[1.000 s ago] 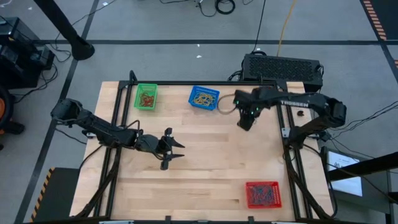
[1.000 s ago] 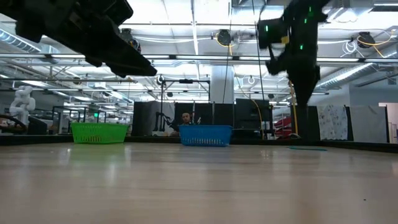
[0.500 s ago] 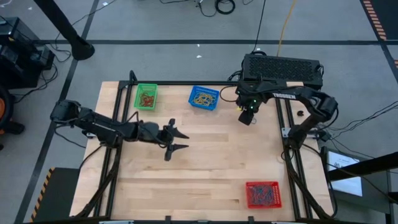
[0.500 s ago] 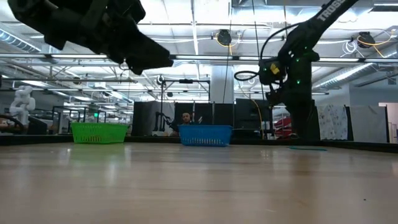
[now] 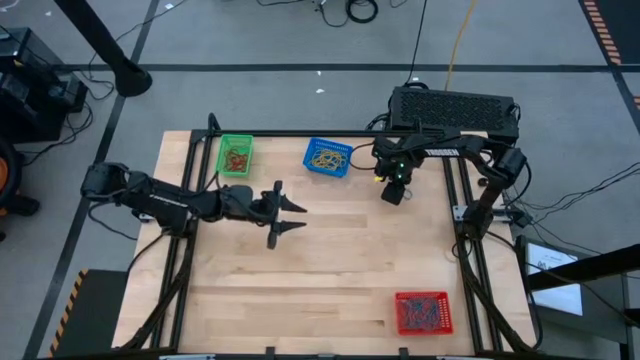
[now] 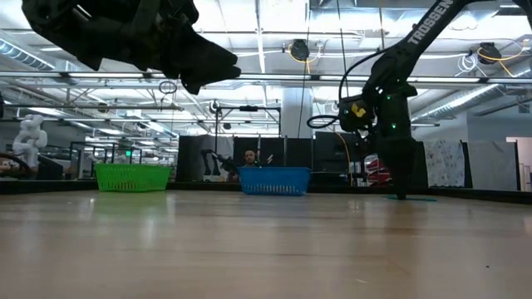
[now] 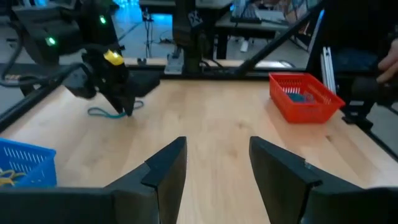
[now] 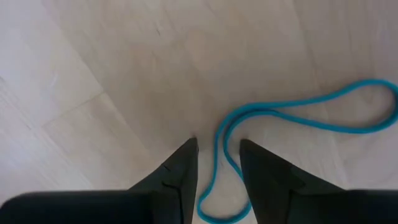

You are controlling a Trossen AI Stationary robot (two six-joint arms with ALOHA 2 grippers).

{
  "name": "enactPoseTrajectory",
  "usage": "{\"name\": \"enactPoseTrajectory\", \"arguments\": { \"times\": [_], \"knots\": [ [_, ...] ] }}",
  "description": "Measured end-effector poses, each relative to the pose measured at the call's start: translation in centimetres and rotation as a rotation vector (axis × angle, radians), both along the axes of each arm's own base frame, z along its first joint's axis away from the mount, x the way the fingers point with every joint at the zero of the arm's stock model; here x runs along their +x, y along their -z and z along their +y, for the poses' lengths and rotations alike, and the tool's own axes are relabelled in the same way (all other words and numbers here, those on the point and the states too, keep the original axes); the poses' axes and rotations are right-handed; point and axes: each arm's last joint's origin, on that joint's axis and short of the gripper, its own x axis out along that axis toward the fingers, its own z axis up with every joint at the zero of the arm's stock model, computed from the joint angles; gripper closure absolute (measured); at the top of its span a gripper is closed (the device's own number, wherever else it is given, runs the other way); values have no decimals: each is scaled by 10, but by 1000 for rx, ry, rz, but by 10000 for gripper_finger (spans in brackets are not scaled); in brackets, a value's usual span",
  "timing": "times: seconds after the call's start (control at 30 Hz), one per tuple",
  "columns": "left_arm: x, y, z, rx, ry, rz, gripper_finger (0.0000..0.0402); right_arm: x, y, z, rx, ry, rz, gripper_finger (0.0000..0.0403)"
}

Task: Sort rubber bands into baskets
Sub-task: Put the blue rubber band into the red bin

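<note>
Thin teal rubber band (image 8: 298, 115), looped on pale wood between part-open right hand (image 8: 217, 163) fingers; left hand (image 7: 214, 165) part-open too.

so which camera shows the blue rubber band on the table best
The right wrist view: the blue rubber band fills it, one end between the right gripper fingers. The left wrist view shows it small, the low view a thin streak; in the high view I can't make it out.

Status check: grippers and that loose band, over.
Right gripper down at table, fingers straddling teal rubber band, not closed. Left gripper open, mid-table, empty. Nothing blocking.
</note>
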Motion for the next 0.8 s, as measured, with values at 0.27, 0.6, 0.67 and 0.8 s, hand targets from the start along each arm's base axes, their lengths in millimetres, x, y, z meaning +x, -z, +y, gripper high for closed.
{"name": "enactPoseTrajectory", "arguments": {
  "times": [0.27,0.6,0.67,0.8],
  "knots": [
    [2,-10,17,22,-20,-96,220,0,-4,0,-40,-31,-3,333],
    [1,-11,30,18,-33,-100,220,-7,-31,6,-130,-48,-42,401],
    [1,-10,28,14,-18,-83,220,-9,-42,10,-147,-32,-71,401],
    [2,-10,24,9,22,-85,220,-13,-65,22,-186,-5,-135,402]
  ]
}}
